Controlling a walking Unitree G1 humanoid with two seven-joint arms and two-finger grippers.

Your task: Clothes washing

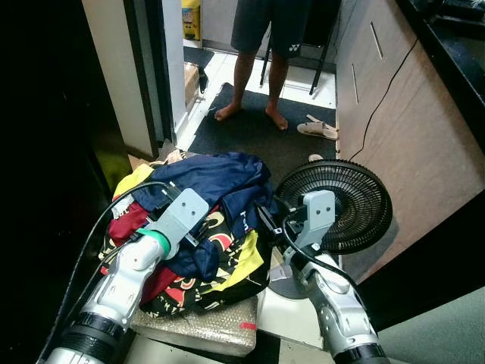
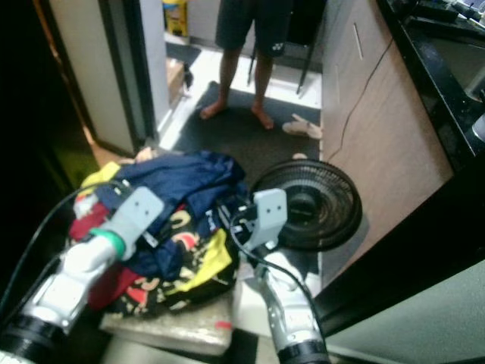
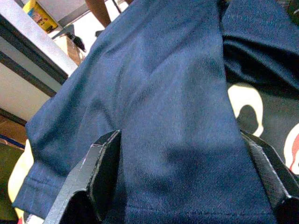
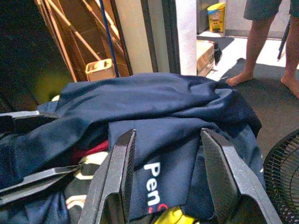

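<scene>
Both tools spread wide against navy garment (image 4: 154,107) on clothes pile (image 1: 204,250)

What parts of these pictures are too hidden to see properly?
- The person: the eye views' top edge cuts off everything above the shorts.
- White letters on the blue shirt: a fold hides the word's end in the right wrist view.
- What the clothes pile sits in: the clothes cover it.
</scene>
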